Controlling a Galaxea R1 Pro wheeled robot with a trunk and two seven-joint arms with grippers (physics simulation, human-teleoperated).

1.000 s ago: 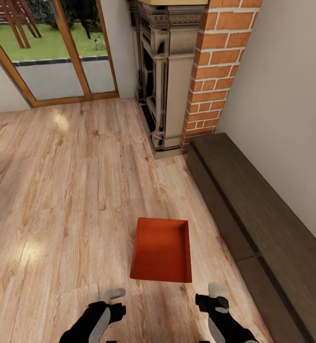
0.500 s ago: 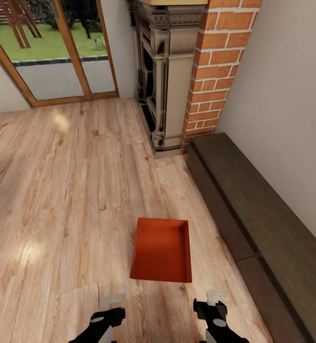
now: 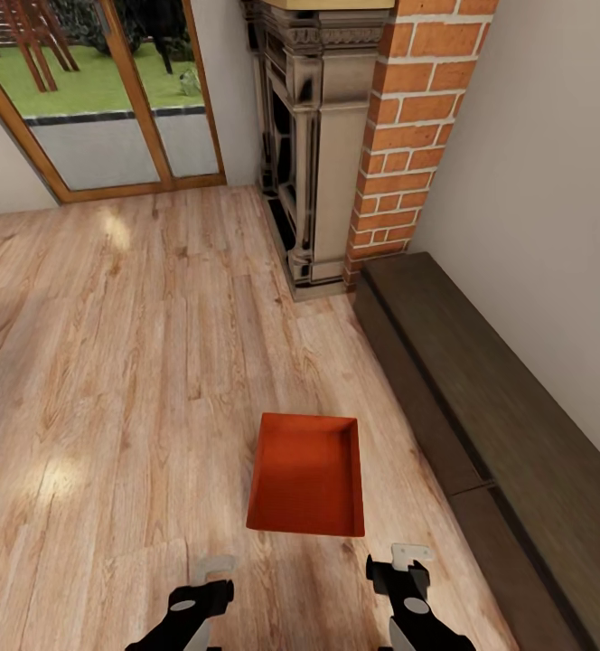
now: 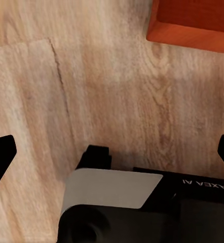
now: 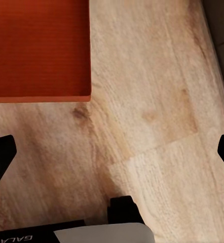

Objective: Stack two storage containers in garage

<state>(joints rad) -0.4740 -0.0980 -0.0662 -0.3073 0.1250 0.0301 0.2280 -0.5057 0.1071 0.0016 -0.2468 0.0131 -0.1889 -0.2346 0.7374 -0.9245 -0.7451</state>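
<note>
From the head camera, one orange-red storage container [image 3: 307,475] sits flat on the light wood-plank floor [image 3: 137,362] of the living room, in the lower middle of the frame, its open top facing up and nothing inside it. Below it, at the bottom edge, the left gripper [image 3: 211,577] shows lower left and the right gripper [image 3: 407,562] lower right, each just short of the bin's near corners and touching nothing. In this view I cannot tell how far their jaws are spread. A dark wooden bench [image 3: 481,425] runs along the pale wall on the right side. The brick fireplace [image 3: 354,136] stands at the top centre, and a wood-framed glass door [image 3: 101,99] onto a green garden fills the upper left.

From the left wrist camera, a corner of the storage container [image 4: 193,23] sits in the upper right of the frame, resting on the planks. The two dark fingertips [image 4: 0,157] sit at the far left and right edges, spread wide with only bare floor between them, so the jaws are released.

From the right wrist camera, the storage container [image 5: 38,48] takes the upper left of the frame. The fingertips [image 5: 0,157] again sit at opposite edges, wide apart and gripping nothing.
</note>
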